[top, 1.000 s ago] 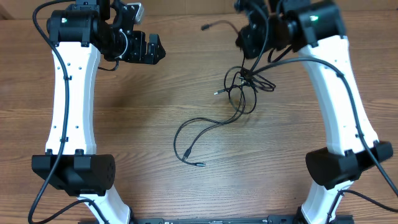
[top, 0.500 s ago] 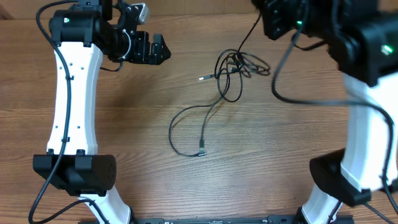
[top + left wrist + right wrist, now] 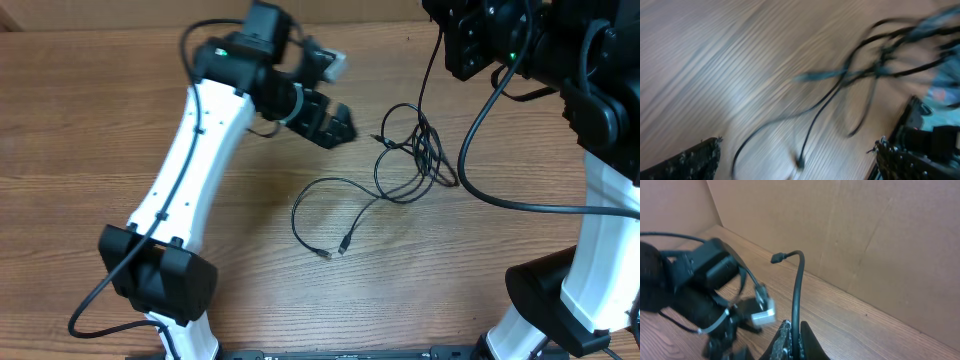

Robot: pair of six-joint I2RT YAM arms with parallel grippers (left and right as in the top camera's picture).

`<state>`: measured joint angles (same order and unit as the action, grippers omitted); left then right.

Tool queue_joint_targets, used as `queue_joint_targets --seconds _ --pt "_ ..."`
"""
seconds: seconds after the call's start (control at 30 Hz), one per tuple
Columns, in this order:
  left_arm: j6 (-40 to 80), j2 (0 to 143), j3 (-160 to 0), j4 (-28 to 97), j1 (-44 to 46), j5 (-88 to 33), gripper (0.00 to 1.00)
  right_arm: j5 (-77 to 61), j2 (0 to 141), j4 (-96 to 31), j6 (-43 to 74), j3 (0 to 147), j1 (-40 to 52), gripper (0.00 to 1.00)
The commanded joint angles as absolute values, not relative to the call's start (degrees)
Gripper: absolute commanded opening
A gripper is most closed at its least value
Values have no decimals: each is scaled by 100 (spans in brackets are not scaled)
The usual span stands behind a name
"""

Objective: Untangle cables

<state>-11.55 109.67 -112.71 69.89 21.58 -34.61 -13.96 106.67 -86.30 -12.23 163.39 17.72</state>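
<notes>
The right gripper, at the upper right of the overhead frame, is clenched on one thin black cable. In the right wrist view this strand is pinched between the fingers, and its short free end curls up to a small plug. From that grip the strand hangs down to the rest of the cables, whose tangle hangs in the air above the wooden table right of centre. Holding it raised like this probably puts light tension on the tangle, so the crossings spread and show. A looser loop trails from the tangle toward the lower centre and ends in two plug tips dangling in the air. The left gripper hovers just left of the tangle with its jaws spread wide and nothing in them, seemingly placed to take a second strand. Its own view is blurred, so which strand it faces cannot be told.
</notes>
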Motion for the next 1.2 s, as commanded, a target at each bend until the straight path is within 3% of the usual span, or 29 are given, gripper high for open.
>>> queue_joint_targets --seconds 0.0,0.3,1.07,1.13,1.17 --pt "-1732 10949 -11262 6718 2550 -4060 99 -1352 10650 -8643 -1199 16409 1802 4" --pt "-1868 10951 -11262 5688 3111 -3400 100 -1352 10650 -8914 -1201 16389 1802 4" --pt "-1776 11841 -11260 5929 3041 -3428 95 -1354 10650 -9035 -1203 16389 1802 4" --pt "-1776 11841 -11260 5830 3041 -3435 91 -1354 10650 -9035 -1205 16389 1802 4" --pt "-1767 11839 -11262 5754 3041 -3463 79 -1352 10650 -9035 -1210 16389 1802 4"
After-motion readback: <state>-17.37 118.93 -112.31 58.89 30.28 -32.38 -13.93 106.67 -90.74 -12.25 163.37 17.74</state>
